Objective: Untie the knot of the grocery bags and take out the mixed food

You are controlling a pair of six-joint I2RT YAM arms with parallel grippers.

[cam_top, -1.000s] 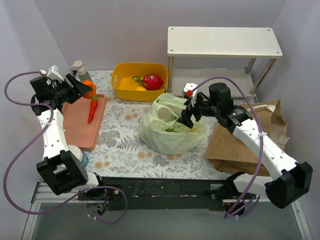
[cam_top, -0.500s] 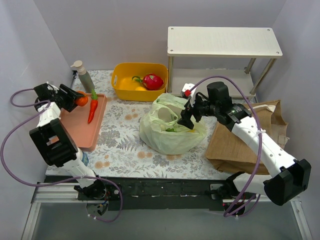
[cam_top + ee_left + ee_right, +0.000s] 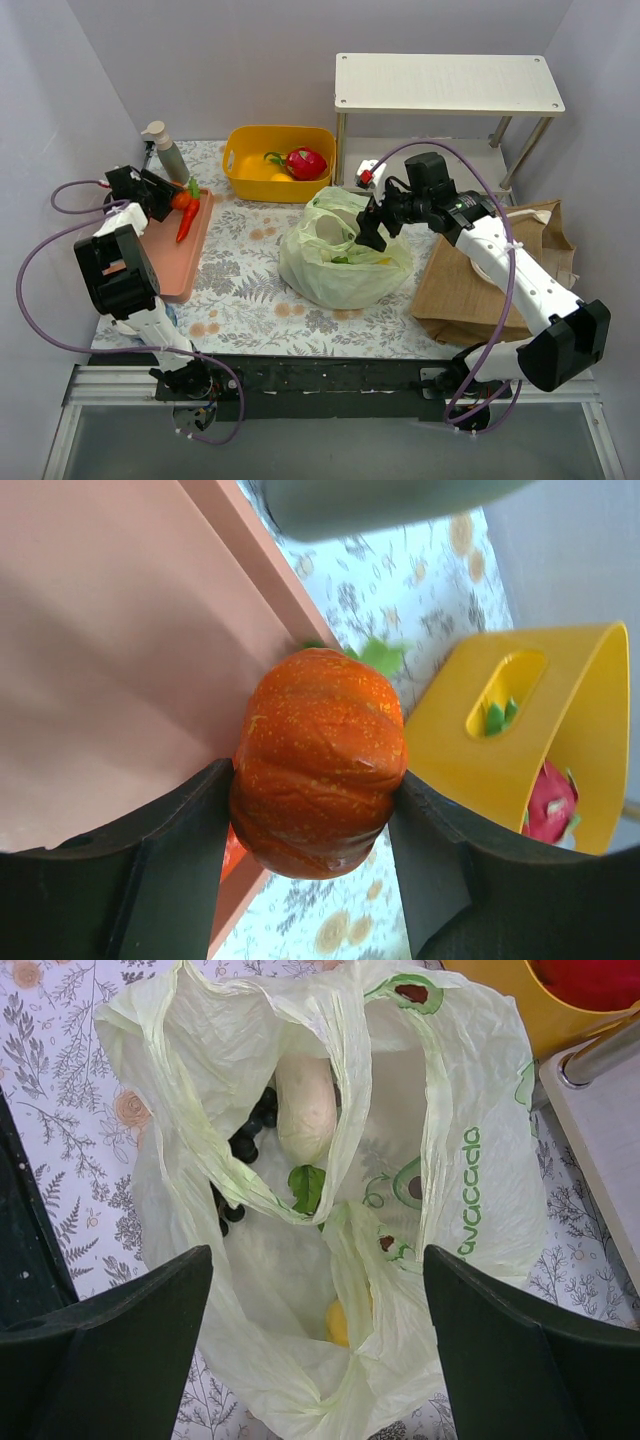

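Grips the pumpkin (image 3: 318, 760) firmly in the left gripper (image 3: 310, 785), far left, over the edge of the pink tray (image 3: 110, 660). Hangs the right gripper (image 3: 368, 228) above the mouth of the green bag (image 3: 470, 1160) at mid-table, already untied, jaws wide apart on nothing. Directly below: white radish (image 3: 305, 1105), long axis crosswise to the jaws' closing line, grapes (image 3: 245, 1145) touching beside it. Clearly nearer the right arm. Reads, probably, "avocado" in green print, next to avocado pictures.

Left jaws clamped, right jaws spread wide
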